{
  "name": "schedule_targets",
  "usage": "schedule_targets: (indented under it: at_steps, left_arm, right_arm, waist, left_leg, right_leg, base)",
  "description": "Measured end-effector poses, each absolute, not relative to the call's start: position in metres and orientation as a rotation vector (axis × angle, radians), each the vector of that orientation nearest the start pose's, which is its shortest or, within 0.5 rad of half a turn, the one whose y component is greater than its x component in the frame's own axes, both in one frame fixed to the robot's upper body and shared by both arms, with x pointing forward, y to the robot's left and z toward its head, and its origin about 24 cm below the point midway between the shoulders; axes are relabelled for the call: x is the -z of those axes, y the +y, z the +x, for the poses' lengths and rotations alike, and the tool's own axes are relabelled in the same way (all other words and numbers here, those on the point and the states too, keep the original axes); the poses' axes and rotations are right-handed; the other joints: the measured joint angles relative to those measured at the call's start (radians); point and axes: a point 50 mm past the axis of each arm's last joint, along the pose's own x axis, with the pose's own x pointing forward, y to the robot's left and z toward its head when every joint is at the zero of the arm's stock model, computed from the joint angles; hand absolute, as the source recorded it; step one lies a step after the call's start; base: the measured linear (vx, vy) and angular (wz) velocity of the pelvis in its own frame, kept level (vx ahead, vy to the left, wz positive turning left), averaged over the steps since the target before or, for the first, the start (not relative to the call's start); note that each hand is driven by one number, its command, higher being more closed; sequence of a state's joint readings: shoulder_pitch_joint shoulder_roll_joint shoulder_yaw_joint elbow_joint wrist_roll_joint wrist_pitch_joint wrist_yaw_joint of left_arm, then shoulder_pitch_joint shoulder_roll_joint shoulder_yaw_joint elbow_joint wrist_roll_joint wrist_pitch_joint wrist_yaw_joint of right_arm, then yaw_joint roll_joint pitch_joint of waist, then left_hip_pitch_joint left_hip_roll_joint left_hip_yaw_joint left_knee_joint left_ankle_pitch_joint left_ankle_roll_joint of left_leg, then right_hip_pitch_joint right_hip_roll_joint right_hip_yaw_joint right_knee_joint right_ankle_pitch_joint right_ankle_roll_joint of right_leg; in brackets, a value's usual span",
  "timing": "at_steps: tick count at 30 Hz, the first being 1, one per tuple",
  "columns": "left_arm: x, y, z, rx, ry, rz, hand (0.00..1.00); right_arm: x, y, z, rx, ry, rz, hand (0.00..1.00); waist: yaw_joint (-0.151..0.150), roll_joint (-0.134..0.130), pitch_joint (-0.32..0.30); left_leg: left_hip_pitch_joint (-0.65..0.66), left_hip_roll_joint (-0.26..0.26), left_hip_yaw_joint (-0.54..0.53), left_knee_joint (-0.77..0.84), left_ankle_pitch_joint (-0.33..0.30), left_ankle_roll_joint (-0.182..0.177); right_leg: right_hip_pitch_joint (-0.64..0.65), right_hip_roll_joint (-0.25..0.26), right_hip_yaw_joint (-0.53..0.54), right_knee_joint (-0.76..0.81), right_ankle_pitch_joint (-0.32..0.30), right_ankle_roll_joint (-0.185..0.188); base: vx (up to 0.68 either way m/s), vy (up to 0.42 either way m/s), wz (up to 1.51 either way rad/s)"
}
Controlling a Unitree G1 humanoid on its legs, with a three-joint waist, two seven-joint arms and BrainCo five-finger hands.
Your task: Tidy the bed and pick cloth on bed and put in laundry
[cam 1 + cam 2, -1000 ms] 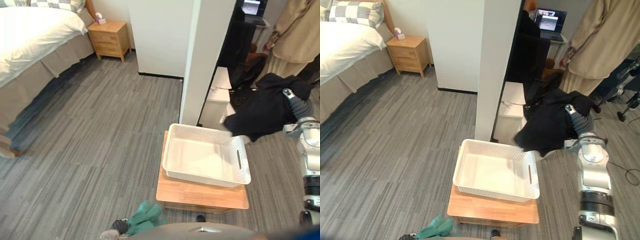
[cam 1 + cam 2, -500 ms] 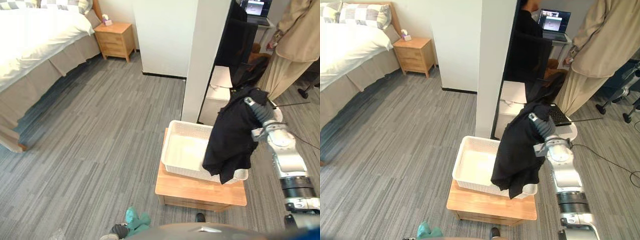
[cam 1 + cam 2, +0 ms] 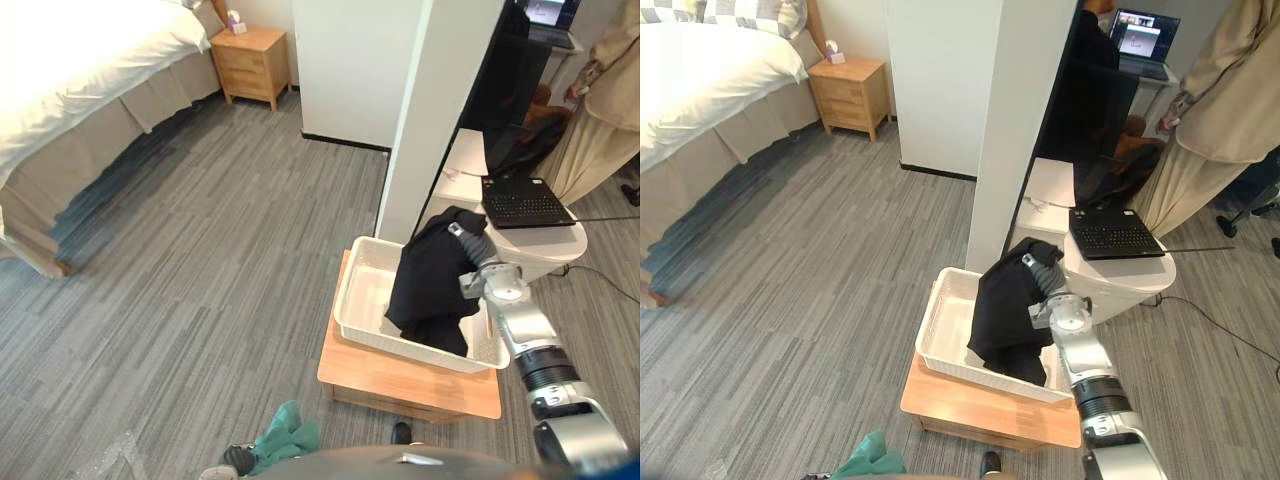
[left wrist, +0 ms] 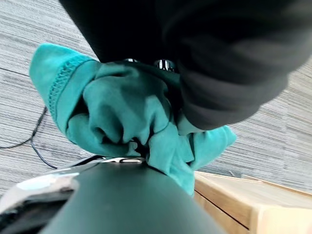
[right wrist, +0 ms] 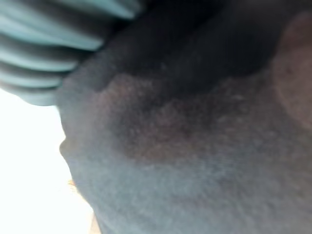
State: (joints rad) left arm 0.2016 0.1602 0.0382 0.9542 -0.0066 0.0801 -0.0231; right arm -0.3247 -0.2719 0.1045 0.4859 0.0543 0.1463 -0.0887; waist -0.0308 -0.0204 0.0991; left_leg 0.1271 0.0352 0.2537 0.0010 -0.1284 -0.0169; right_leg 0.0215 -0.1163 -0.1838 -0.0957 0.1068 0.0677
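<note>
Left robot hand (image 3: 238,458), nearest, grasps a bunched teal cloth (image 3: 288,436). Beyond it, a white basket (image 3: 365,295) sits on a low wooden desk (image 3: 400,378). A black garment (image 3: 430,285) hangs into the basket, draped over the right robot hand (image 3: 466,238); its grip cannot be told. Bed (image 3: 70,70) lies far left.

Basket (image 3: 358,300) on low table (image 3: 400,380), garment (image 3: 428,285) hanging into its right half. Pillar (image 3: 440,100) just behind basket, laptop (image 3: 525,200) right of pillar. Far left, bed (image 3: 80,70) with nightstand (image 3: 255,62) at its head.
</note>
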Motion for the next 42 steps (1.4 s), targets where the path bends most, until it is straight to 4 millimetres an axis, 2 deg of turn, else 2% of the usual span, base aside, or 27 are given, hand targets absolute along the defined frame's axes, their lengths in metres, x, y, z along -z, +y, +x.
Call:
schedule_targets:
  at_steps: [2, 3, 4, 6, 7, 9, 11, 18, 22, 24, 27, 28, 30, 33, 37, 40, 42]
  left_arm:
    - [0.160, 0.219, 0.070, -0.144, 1.211, 0.098, 1.00]
    - [0.159, 0.219, 0.076, -0.143, 1.200, 0.102, 1.00]
    - [0.155, 0.219, 0.095, -0.145, 1.151, 0.119, 1.00]
    - [0.148, 0.218, 0.117, -0.138, 1.090, 0.124, 1.00]
    - [0.144, 0.214, 0.135, -0.128, 1.047, 0.130, 1.00]
    - [0.137, 0.207, 0.155, -0.129, 0.986, 0.098, 1.00]
    - [0.134, 0.204, 0.161, -0.134, 0.966, 0.091, 1.00]
    - [0.130, 0.202, 0.171, -0.132, 0.937, 0.096, 1.00]
    - [0.130, 0.202, 0.170, -0.131, 0.937, 0.098, 1.00]
    - [0.132, 0.203, 0.165, -0.128, 0.949, 0.111, 1.00]
    - [0.137, 0.207, 0.150, -0.133, 0.993, 0.118, 1.00]
    - [0.141, 0.207, 0.141, -0.128, 1.018, 0.125, 1.00]
    - [0.143, 0.206, 0.135, -0.104, 1.042, 0.156, 1.00]
    - [0.147, 0.203, 0.124, -0.079, 1.076, 0.161, 1.00]
    - [0.151, 0.203, 0.114, -0.072, 1.110, 0.169, 1.00]
    - [0.153, 0.203, 0.109, -0.070, 1.123, 0.163, 1.00]
    - [0.154, 0.203, 0.102, -0.074, 1.138, 0.159, 1.00]
  right_arm:
    - [0.007, -0.187, 0.302, 0.045, 0.373, -0.234, 1.00]
    - [0.009, -0.186, 0.301, 0.051, 0.376, -0.229, 1.00]
    - [0.010, -0.183, 0.304, 0.056, 0.369, -0.230, 1.00]
    - [0.003, -0.177, 0.315, 0.075, 0.342, -0.209, 1.00]
    - [-0.003, -0.174, 0.324, 0.091, 0.321, -0.189, 0.00]
    - [-0.011, -0.173, 0.335, 0.109, 0.299, -0.188, 0.00]
    - [-0.013, -0.173, 0.336, 0.118, 0.284, -0.164, 0.00]
    - [-0.013, -0.182, 0.336, 0.155, 0.272, -0.138, 0.00]
    - [-0.014, -0.185, 0.335, 0.164, 0.266, -0.135, 0.00]
    - [-0.015, -0.187, 0.330, 0.162, 0.239, -0.145, 0.00]
    - [-0.016, -0.187, 0.321, 0.148, 0.207, -0.191, 0.00]
    - [-0.011, -0.192, 0.313, 0.156, 0.217, -0.227, 0.00]
    - [-0.006, -0.200, 0.306, 0.164, 0.237, -0.278, 0.00]
    - [0.001, -0.213, 0.295, 0.176, 0.271, -0.390, 0.00]
    - [0.009, -0.228, 0.280, 0.205, 0.322, -0.448, 0.00]
    - [0.014, -0.246, 0.267, 0.273, 0.372, -0.442, 0.00]
    - [0.019, -0.269, 0.251, 0.367, 0.428, -0.442, 0.00]
  waist:
    - [0.020, 0.002, 0.021]
    - [0.024, 0.001, 0.028]
    - [0.028, -0.003, 0.057]
    - [0.037, -0.005, 0.099]
    - [0.039, -0.003, 0.133]
    - [0.045, 0.003, 0.188]
    - [0.050, 0.006, 0.200]
    - [0.051, 0.003, 0.200]
    - [0.050, -0.001, 0.198]
    - [0.048, -0.008, 0.193]
    - [0.046, -0.035, 0.163]
    - [0.042, -0.046, 0.131]
    - [0.041, -0.052, 0.107]
    - [0.026, -0.042, 0.071]
    - [0.017, -0.027, 0.020]
    - [0.013, -0.013, 0.000]
    - [-0.002, -0.008, -0.023]
  left_leg:
    - [-0.027, -0.005, -0.004, -0.007, 0.012, 0.002]
    - [-0.036, -0.006, -0.007, -0.010, 0.018, 0.003]
    - [-0.071, -0.010, -0.017, -0.021, 0.037, 0.004]
    - [-0.112, -0.012, -0.021, -0.023, 0.057, 0.006]
    - [-0.142, -0.016, -0.022, -0.024, 0.072, 0.006]
    - [-0.154, -0.014, -0.026, -0.024, 0.081, 0.002]
    - [-0.159, -0.008, -0.030, -0.025, 0.081, 0.001]
    - [-0.159, -0.006, -0.041, -0.034, 0.082, 0.000]
    - [-0.135, -0.003, -0.040, -0.035, 0.079, -0.003]
    - [-0.100, 0.002, -0.036, -0.034, 0.072, -0.013]
    - [-0.072, 0.009, -0.011, -0.032, 0.059, -0.014]
    - [-0.072, 0.010, -0.007, -0.030, 0.056, -0.013]
    - [-0.065, 0.010, 0.006, -0.030, 0.054, -0.012]
    - [-0.037, 0.009, 0.019, -0.031, 0.048, -0.011]
    - [-0.027, 0.011, 0.050, -0.028, 0.040, -0.012]
    - [-0.003, 0.018, 0.074, -0.032, 0.032, -0.021]
    - [0.001, 0.025, 0.090, -0.031, 0.030, -0.024]
  right_leg:
    - [-0.028, -0.004, -0.003, 0.000, 0.000, 0.000]
    - [-0.037, -0.005, -0.004, 0.000, 0.000, 0.000]
    - [-0.071, -0.008, -0.010, 0.000, 0.003, -0.003]
    - [-0.116, -0.010, -0.014, 0.000, 0.019, -0.007]
    - [-0.144, -0.011, -0.014, 0.001, 0.032, -0.012]
    - [-0.153, -0.007, -0.015, 0.001, 0.039, -0.016]
    - [-0.153, -0.002, -0.018, 0.001, 0.040, -0.017]
    - [-0.153, -0.003, -0.021, 0.001, 0.041, -0.016]
    - [-0.129, -0.004, -0.020, 0.001, 0.041, -0.016]
    - [-0.098, 0.000, -0.011, 0.001, 0.041, -0.016]
    - [-0.082, 0.008, 0.016, 0.001, 0.040, -0.016]
    - [-0.082, 0.010, 0.022, 0.001, 0.038, -0.016]
    - [-0.081, 0.011, 0.031, 0.001, 0.038, -0.016]
    - [-0.060, 0.012, 0.048, 0.001, 0.032, -0.014]
    - [-0.059, 0.016, 0.078, 0.001, 0.012, -0.009]
    - [-0.052, 0.029, 0.104, 0.001, 0.011, -0.010]
    - [-0.051, 0.032, 0.116, 0.001, 0.009, -0.012]
  base:
    - [-0.07, -0.032, 0.05]
    - [-0.10, -0.059, 0.14]
    - [-0.09, -0.056, 0.18]
    - [-0.08, -0.054, 0.14]
    - [-0.08, -0.032, 0.11]
    - [-0.06, -0.021, 0.09]
    - [-0.01, -0.031, 0.07]
    - [0.02, -0.004, 0.04]
    - [0.00, 0.000, 0.00]
    - [-0.01, -0.003, -0.07]
    - [-0.03, -0.017, -0.22]
    - [-0.03, -0.028, -0.13]
    - [-0.04, -0.028, -0.16]
    - [-0.05, -0.024, -0.16]
    - [-0.06, -0.041, -0.23]
    - [-0.04, -0.048, -0.28]
    - [-0.01, -0.029, -0.12]
